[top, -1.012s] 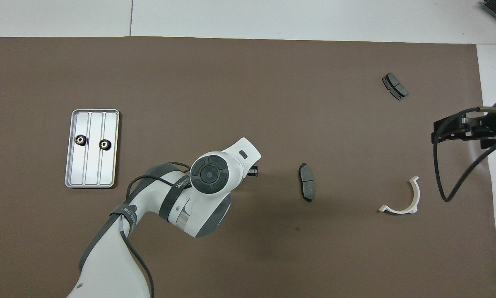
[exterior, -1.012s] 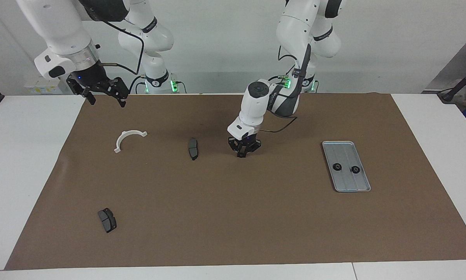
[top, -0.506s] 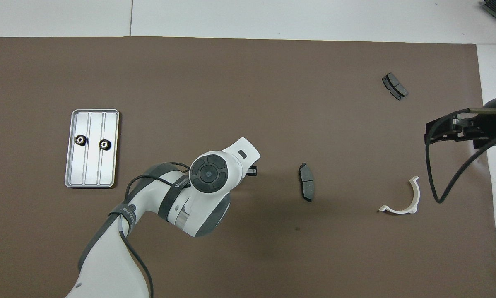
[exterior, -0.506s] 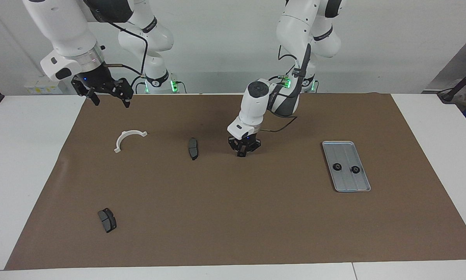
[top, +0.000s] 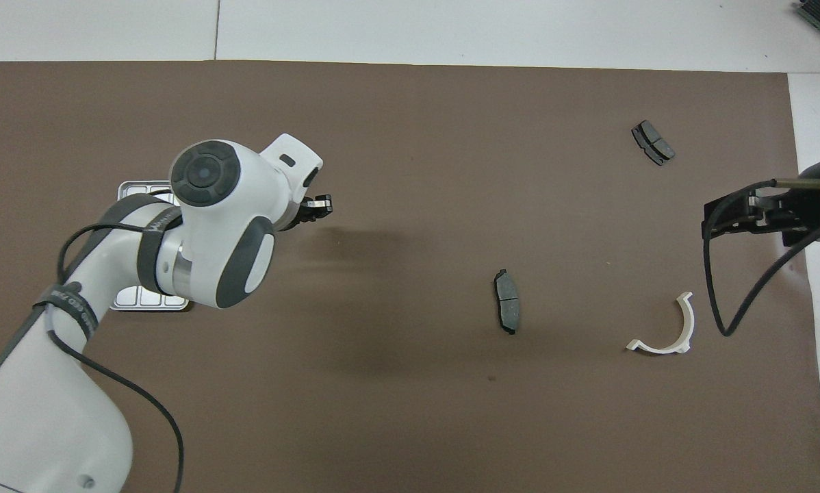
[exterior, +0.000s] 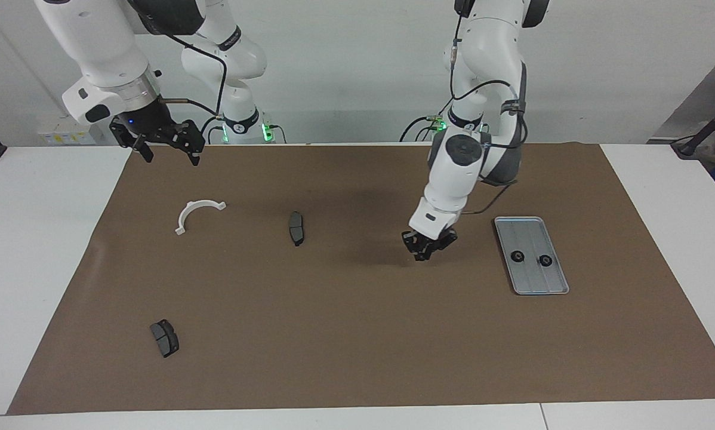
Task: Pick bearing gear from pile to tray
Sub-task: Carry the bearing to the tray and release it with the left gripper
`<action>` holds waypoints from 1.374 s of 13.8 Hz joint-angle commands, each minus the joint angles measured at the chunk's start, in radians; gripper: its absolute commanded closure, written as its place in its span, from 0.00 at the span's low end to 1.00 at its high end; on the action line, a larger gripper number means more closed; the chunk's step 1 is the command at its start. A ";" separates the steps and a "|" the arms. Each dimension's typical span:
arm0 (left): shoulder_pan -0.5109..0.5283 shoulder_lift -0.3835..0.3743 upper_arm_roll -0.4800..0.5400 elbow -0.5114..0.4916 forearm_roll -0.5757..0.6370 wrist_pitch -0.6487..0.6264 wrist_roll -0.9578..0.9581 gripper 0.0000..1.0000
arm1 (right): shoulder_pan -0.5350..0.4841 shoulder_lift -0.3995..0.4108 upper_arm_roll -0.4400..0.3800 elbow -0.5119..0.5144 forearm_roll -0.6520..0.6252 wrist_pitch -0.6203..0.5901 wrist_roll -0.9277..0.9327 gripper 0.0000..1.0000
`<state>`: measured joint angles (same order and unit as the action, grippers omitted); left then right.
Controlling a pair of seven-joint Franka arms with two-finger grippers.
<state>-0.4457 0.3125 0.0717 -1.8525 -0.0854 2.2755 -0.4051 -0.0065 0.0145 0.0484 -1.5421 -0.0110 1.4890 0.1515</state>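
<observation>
The table is covered by a large brown rectangular mat [exterior: 357, 334], on which everything else is laid out. The white left arm is seen reaching out above the mat, with its black left gripper [exterior: 420, 255] raised over bare mat between the middle of the table and the tray; whether a part is pinched between its fingertips cannot be told. The white right arm is kept waiting at its own end of the table, its black right gripper [exterior: 165, 152] held up over the mat's edge with the fingers spread wide and nothing between them.

A flat rectangular silver-grey metal tray [exterior: 551, 283] with rounded corners and a low rim is placed toward the left arm's end of the table. Two small black round bearing gears [exterior: 517, 257] are found lying on it, side by side and apart.

A white curved plastic bracket [exterior: 193, 210] is set toward the right arm's end. One dark grey brake pad [exterior: 296, 227] lies near the middle of the mat, and a second dark grey brake pad [exterior: 164, 337] is found farther from the robots, well apart from it
</observation>
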 commanded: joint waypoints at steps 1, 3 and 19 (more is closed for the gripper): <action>0.125 -0.030 -0.012 -0.014 0.015 -0.086 0.151 0.89 | -0.012 0.001 0.005 -0.001 0.017 -0.006 -0.024 0.00; 0.220 -0.045 -0.010 -0.020 0.015 -0.174 0.305 0.88 | -0.012 0.001 0.005 -0.001 0.017 -0.006 -0.024 0.00; 0.427 -0.135 -0.010 -0.117 0.013 -0.203 0.717 0.00 | -0.012 0.001 0.005 -0.001 0.017 -0.007 -0.024 0.00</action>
<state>-0.0162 0.2047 0.0649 -1.9954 -0.0828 2.0829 0.3158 -0.0065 0.0145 0.0484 -1.5423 -0.0110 1.4890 0.1515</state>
